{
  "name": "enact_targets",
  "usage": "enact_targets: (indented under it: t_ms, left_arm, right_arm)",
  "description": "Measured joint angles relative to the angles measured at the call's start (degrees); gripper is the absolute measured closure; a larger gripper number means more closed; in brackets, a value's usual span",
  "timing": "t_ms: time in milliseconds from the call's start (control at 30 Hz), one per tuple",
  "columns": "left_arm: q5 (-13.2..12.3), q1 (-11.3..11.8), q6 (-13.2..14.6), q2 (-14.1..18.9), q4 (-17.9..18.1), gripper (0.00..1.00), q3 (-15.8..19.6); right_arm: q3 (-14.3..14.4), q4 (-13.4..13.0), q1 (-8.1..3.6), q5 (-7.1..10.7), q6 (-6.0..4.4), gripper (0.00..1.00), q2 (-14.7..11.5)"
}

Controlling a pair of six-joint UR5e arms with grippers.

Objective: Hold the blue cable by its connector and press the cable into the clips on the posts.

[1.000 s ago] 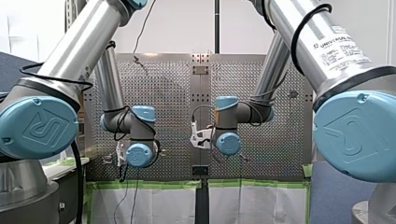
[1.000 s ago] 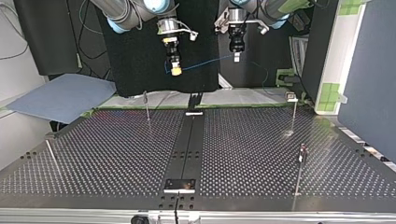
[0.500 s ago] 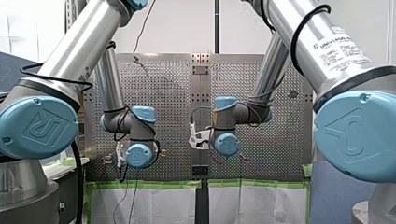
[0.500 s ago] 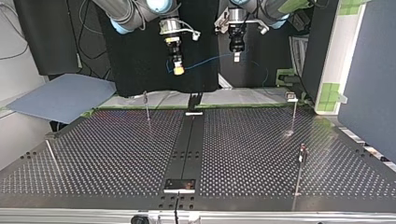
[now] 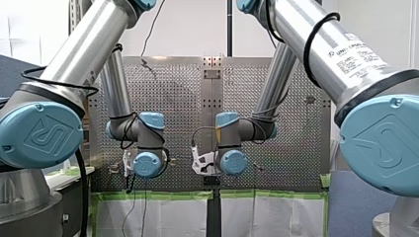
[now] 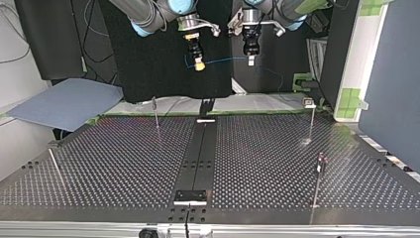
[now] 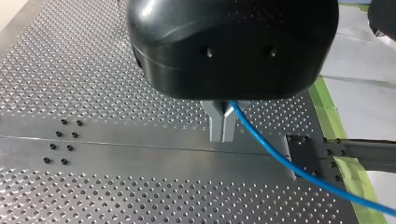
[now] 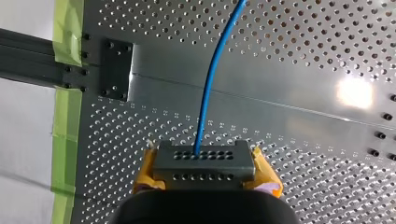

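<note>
- Against the frames of a second ago, the right end effector [image 6: 199, 65] is seen shifted in the top view toward the left end effector [image 6: 251, 59] and a little higher. The left one is found where it was.
- The stretch of blue cable [image 6: 223, 60] strung between the two is thereby shortened, and it is now seen nearly level.
- From this it is judged that the cable is being gathered or re-aimed in the air. It is not yet brought to any clip, and no pressing-in is done.
- The connector [image 8: 204, 161], a dark block with rows of small holes, is pinched between the yellow pads [image 8: 267, 177] of the right end effector. The cable is seen leaving the block's middle and running away over the worktop [image 8: 303, 70].
- In the left wrist view, the metal fingers [image 7: 223, 125] are pressed together on the cable, which is seen emerging from between them and trailing off sideways.
- The cable is held aloft by the worktop's edge nearest the arms, well apart from the posts [image 6: 156, 115] and touching none.
- The cable is seen to be thin, bright blue, smooth and unkinked. It is judged pliant, so sag is to be expected once the tension is eased.
</note>
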State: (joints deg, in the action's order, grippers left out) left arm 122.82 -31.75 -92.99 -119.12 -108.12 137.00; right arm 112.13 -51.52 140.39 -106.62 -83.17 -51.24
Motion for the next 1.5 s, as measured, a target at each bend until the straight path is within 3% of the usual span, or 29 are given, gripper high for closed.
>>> enact_targets:
  t_ms: [300,500,733,833,1233,1367,1500]
  left_arm:
    - [0.3,-0.5,0.2,-0.1,-0.1,1.0,-0.5]
    - [1.0,-2.0,-1.9,2.4,-2.7,1.0,-2.3]
    - [1.0,-1.4,-2.5,6.2,-6.5,1.0,-3.7]
    - [1.3,-1.1,-2.7,7.5,-7.9,1.0,-3.9]
    - [6.6,0.5,-3.0,13.9,-14.4,1.0,-5.5]
    - [7.2,1.5,-3.8,16.1,-16.5,1.0,-7.2]
    - [6.2,3.4,-4.5,18.3,-18.6,1.0,-9.3]
  right_arm:
    - [-0.1,0.4,0.23,-0.26,-0.26,1.0,-0.2]
    - [-1.2,2.7,0.93,-1.07,-2.64,1.0,-2.8]
    - [-2.6,6.6,0.48,1.12,-6.48,1.0,-6.8]
    - [-4.0,8.5,0.24,1.56,-7.28,1.0,-8.6]
    - [-10.7,15.3,-0.17,2.08,-7.36,1.0,-15.5]
    - [-12.7,17.3,-0.27,2.09,-7.31,1.0,-17.5]
    - [-14.5,19.2,-0.55,2.23,-7.34,1.0,-19.3]
